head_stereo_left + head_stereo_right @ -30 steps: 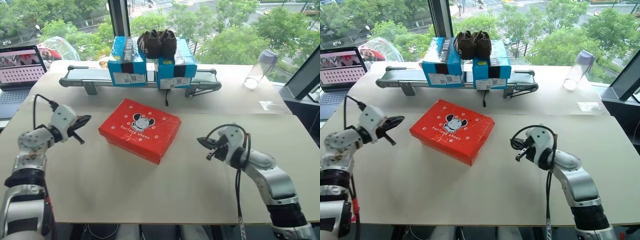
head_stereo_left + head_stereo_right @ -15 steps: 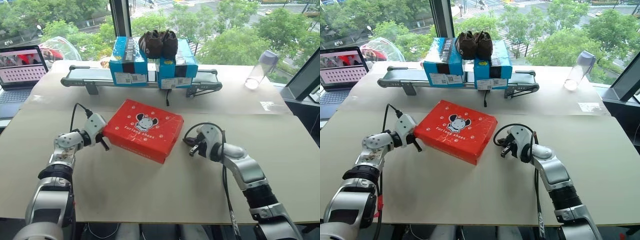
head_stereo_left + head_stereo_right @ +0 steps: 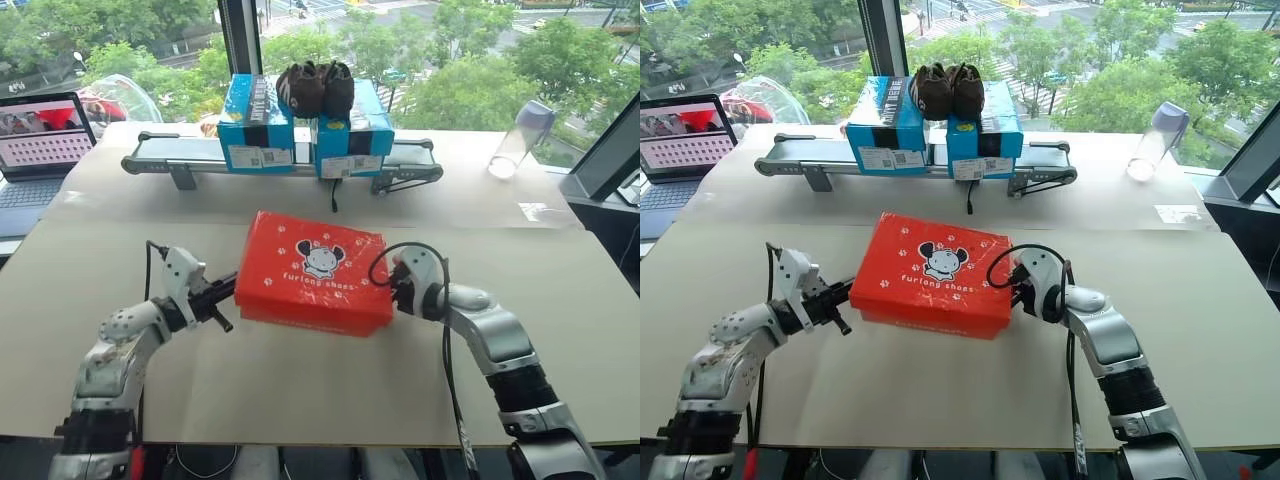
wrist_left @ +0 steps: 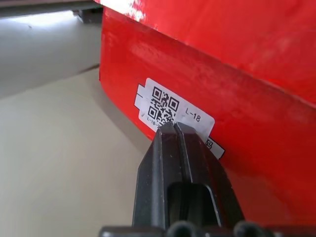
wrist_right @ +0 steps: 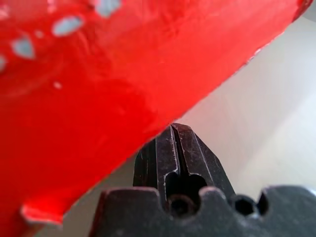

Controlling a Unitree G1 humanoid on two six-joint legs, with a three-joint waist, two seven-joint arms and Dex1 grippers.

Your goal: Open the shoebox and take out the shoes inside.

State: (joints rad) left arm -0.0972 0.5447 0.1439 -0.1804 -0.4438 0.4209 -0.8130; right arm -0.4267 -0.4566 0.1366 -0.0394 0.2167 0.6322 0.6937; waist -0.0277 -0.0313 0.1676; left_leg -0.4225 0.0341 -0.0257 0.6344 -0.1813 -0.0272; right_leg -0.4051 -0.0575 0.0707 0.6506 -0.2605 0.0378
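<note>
From the head camera's left eye, the red shoebox [image 3: 318,272] lies lid-up and shut on the pale table [image 3: 300,390], in front of a conveyor [image 3: 280,158] carrying two blue boxes [image 3: 305,125] with dark brown fuzzy shoes [image 3: 314,86] on top. A laptop [image 3: 38,140] stands at the far left, a clear bottle [image 3: 520,138] at the far right. The left gripper [image 3: 226,291] meets the box's left end; the right gripper [image 3: 397,290] meets its right end.

In the left wrist view, the left gripper's fingers [image 4: 170,163] are pressed together, tips against a white QR label [image 4: 173,111] on the box's side.

In the right wrist view, the right gripper's fingers [image 5: 190,153] are likewise pressed together, tips at the red cardboard's lower edge.
</note>
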